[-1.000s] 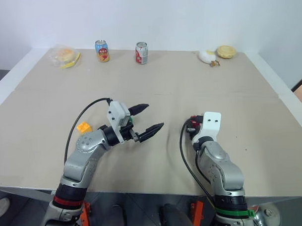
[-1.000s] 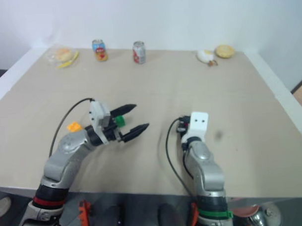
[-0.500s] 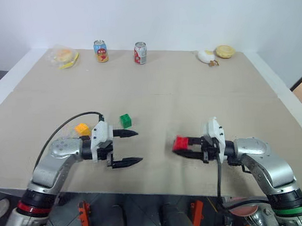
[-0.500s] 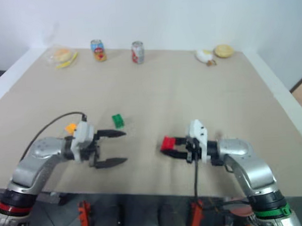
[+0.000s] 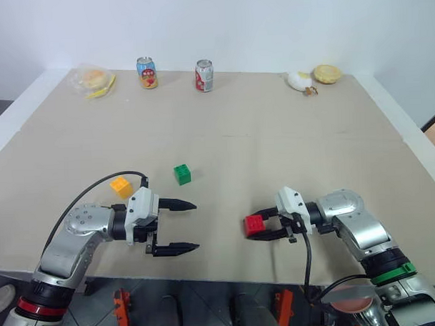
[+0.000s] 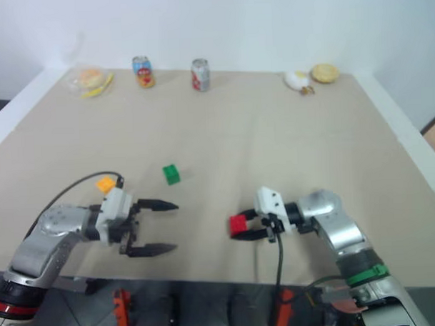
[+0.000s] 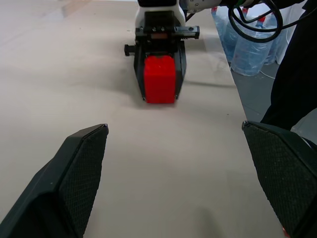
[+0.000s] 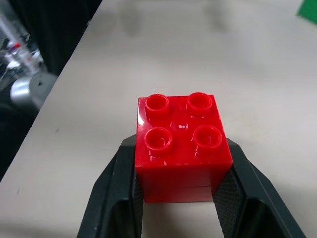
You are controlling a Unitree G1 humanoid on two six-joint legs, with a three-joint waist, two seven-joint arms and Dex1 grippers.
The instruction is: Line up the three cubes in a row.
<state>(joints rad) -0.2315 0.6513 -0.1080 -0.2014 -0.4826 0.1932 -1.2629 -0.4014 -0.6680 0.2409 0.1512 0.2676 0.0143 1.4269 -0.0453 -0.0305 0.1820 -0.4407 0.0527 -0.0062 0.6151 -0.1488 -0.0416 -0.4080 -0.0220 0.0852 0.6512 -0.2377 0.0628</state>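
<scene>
The red cube [image 5: 254, 225] is pinched between the fingers of my right gripper [image 5: 255, 228], low over the table near its front edge; in the right wrist view the red cube [image 8: 181, 144] has its studs facing up. My left gripper [image 5: 195, 225] stands open to its left, pointing at it, with nothing between its fingers [image 7: 74, 183]. In the left wrist view the red cube [image 7: 159, 79] faces me in the other gripper's grip. The green cube [image 5: 182, 173] lies on the table beyond the left gripper. The yellow-orange cube [image 5: 120, 186] lies to the left of the green one.
Two drink cans [image 5: 146, 72] [image 5: 204, 75] stand at the far edge, with bagged food [image 5: 93, 81] at the far left. A white item [image 5: 298, 80] and a bun [image 5: 326, 74] lie at the far right. The table's front edge [image 5: 221, 266] runs just under both grippers.
My right gripper swung round to point left with the red cube and drew back toward the front edge. My left gripper pulled back and left, uncovering the green cube.
</scene>
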